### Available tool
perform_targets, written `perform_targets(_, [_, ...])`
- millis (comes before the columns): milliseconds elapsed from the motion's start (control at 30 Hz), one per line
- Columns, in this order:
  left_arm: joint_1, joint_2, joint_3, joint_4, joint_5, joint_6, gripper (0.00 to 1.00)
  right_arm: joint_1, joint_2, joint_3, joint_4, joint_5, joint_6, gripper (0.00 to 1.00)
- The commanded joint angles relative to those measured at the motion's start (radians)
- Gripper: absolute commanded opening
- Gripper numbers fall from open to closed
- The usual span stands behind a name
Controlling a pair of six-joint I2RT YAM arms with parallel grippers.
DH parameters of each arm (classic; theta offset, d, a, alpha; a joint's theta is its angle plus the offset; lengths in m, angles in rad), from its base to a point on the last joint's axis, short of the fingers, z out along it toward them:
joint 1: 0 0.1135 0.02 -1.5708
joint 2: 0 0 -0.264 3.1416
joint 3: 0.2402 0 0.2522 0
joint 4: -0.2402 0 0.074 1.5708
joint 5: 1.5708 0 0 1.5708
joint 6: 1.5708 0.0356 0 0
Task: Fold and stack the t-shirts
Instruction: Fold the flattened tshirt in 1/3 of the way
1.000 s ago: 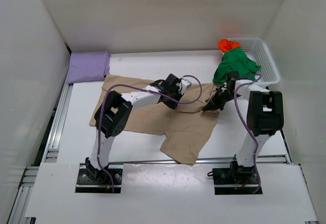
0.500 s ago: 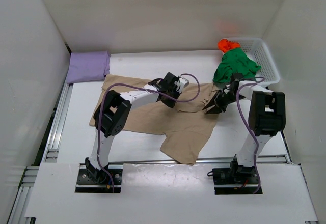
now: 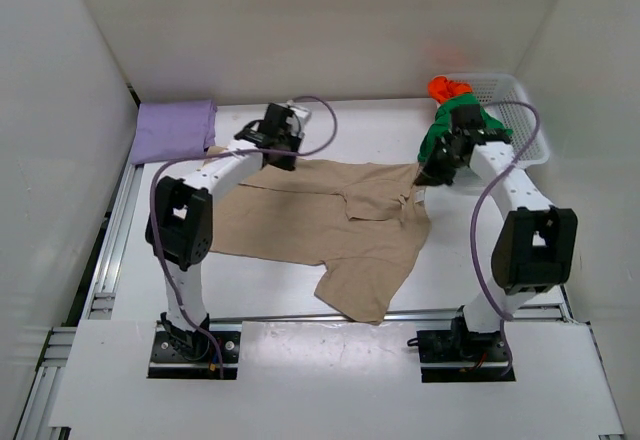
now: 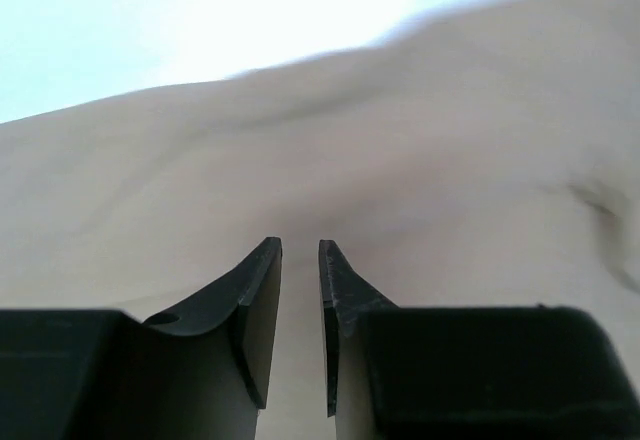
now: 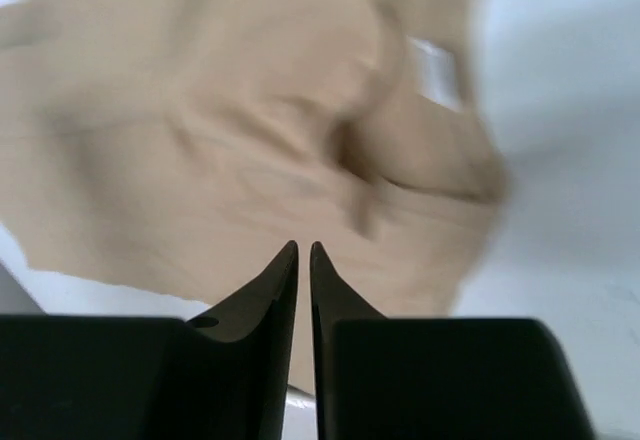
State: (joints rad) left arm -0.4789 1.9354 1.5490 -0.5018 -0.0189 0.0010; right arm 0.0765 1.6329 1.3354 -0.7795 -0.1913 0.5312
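Observation:
A beige t-shirt [image 3: 330,225] lies partly folded in the middle of the table, one sleeve hanging toward the near edge. It fills the left wrist view [image 4: 450,140] and lies blurred under the right wrist camera [image 5: 220,110]. My left gripper [image 3: 284,158] [image 4: 300,245] hovers at its far left edge, jaws a narrow gap apart and empty. At the shirt's far right corner, my right gripper [image 3: 428,173] [image 5: 304,246] is almost pressed together, empty. A folded lilac t-shirt [image 3: 172,130] lies at the far left. Green [image 3: 462,128] and orange-red [image 3: 447,87] t-shirts hang over the basket's edge.
A white mesh basket [image 3: 522,110] stands at the far right against the wall. White walls close in the table on three sides. A metal rail [image 3: 110,250] runs along the table's left edge. A white label [image 5: 436,68] shows at the shirt's collar.
Both arms have swung away from the shirt's middle toward the far edge, the left toward the far left corner, the right to the far right. The right jaws opened, then narrowed again.

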Motion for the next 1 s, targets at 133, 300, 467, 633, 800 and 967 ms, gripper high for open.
perform_targets(133, [0.278,0.092,0.105,-0.063,-0.197,-0.001,0.34,0.097,0.313,0.277,0.071,-0.069,0.061,0.06])
perform_targets(300, [0.388,0.160,0.083,-0.092,-0.217,-0.001,0.35,0.097,0.464,0.278,0.002,0.063,0.098,0.00])
perform_targets(467, [0.448,0.240,0.083,-0.101,-0.230,-0.001,0.45,0.088,0.600,0.478,0.026,0.160,0.053,0.00])
perform_targets(633, [0.457,0.254,0.046,-0.121,-0.231,-0.001,0.45,0.088,0.771,0.744,-0.107,0.309,0.053,0.00])
perform_targets(800, [0.485,0.218,0.008,-0.194,-0.159,-0.001,0.45,0.088,0.849,0.875,-0.093,0.299,0.021,0.00])
perform_targets(967, [0.517,0.232,0.051,-0.360,-0.057,-0.001,0.45,0.088,0.793,0.846,-0.044,0.289,0.021,0.00])
